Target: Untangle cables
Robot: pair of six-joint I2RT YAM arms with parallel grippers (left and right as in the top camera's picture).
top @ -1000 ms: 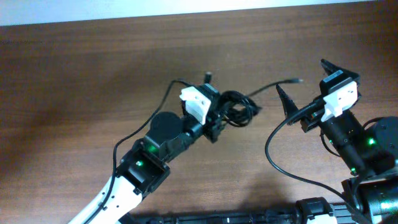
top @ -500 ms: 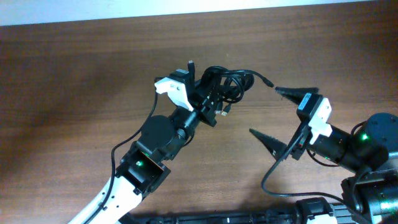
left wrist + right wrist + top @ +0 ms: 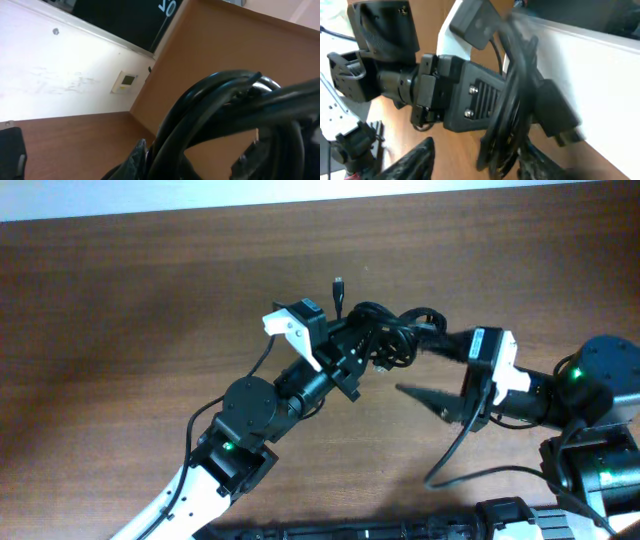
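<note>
Item inspected: the cables [image 3: 395,335], a knotted bundle of thin black cords. The bundle is raised off the desk [image 3: 120,300], over its middle portion, nearer the far edge than the near edge. One plug end [image 3: 338,284] stands up from the bundle toward the far edge.

The left gripper [image 3: 360,352] is clamped on the bundle and carries it. Its wrist camera shows the cords [image 3: 225,110] crowding right against the lens.

The right gripper [image 3: 432,370] is spread wide, reaching in from the desk's right side. Its upper finger [image 3: 447,343] is at the bundle's right end, and the lower finger [image 3: 425,395] is clear below. In the right wrist view, the cords [image 3: 512,115] hang between its fingers [image 3: 417,160].
</note>
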